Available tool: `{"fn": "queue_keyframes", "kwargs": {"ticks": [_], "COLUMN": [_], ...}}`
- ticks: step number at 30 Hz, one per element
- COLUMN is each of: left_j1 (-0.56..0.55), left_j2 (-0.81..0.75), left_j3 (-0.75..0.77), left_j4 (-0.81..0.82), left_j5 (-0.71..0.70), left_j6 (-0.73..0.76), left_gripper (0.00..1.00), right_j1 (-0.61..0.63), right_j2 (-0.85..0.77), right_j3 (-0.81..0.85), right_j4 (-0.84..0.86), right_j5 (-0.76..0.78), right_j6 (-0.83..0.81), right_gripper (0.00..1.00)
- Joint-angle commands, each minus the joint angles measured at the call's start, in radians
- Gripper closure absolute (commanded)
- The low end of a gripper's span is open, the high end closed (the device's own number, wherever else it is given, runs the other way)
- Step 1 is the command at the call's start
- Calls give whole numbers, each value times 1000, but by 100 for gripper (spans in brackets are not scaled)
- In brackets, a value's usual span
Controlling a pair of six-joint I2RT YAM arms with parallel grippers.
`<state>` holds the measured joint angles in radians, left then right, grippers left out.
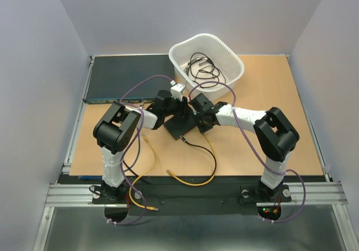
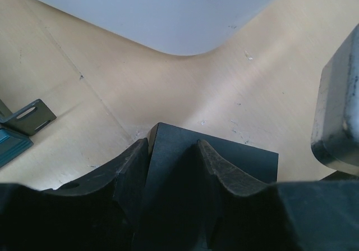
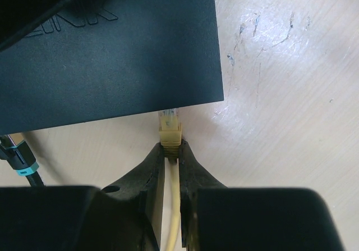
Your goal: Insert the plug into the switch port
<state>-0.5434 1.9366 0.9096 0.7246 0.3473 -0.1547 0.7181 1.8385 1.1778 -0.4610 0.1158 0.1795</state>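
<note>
The small flat black box (image 1: 180, 126) lies mid-table between my two grippers. My left gripper (image 2: 173, 144) has the box's corner (image 2: 241, 158) wedged between its fingers, one finger at the side edge and the other over the top face. My right gripper (image 3: 170, 150) is shut on the yellow boot of the plug (image 3: 169, 128). The plug's clear tip touches the box's (image 3: 112, 54) near edge. The switch port is hidden under that edge. The yellow cable (image 1: 196, 182) trails back toward the table front.
A white basket (image 1: 185, 46) of black cables stands at the back. The wide dark rack unit (image 1: 123, 77) lies back left, with a metal bracket (image 2: 28, 116) beside it. A black cable with a teal ring (image 3: 17, 161) runs to the box's same edge.
</note>
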Motion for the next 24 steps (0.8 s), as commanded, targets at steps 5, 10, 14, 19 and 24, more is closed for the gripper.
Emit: {"fn": "queue_keyframes", "kwargs": {"ticks": [5, 10, 14, 19, 24], "left_j1": [-26, -29, -39, -62, -98], "left_j2": [24, 13, -1, -11, -13], "left_j3": [14, 12, 12, 12, 14], "left_j4": [-31, -50, -76, -111, -143], "left_j5": [113, 171, 186, 191, 177], "left_j6": [32, 26, 27, 24, 29], "left_gripper": [54, 54, 54, 54, 54], "right_j1": [-9, -9, -8, -9, -9], "right_j2": [-48, -97, -114, -117, -154], "right_j3": [-7, -38, -56, -69, -101], "right_j4": [157, 225, 263, 297, 357], "right_j5": [25, -14, 2, 8, -5], "right_j6": [-89, -146, -161, -167, -199], "right_gripper": [100, 99, 100, 100, 99]}}
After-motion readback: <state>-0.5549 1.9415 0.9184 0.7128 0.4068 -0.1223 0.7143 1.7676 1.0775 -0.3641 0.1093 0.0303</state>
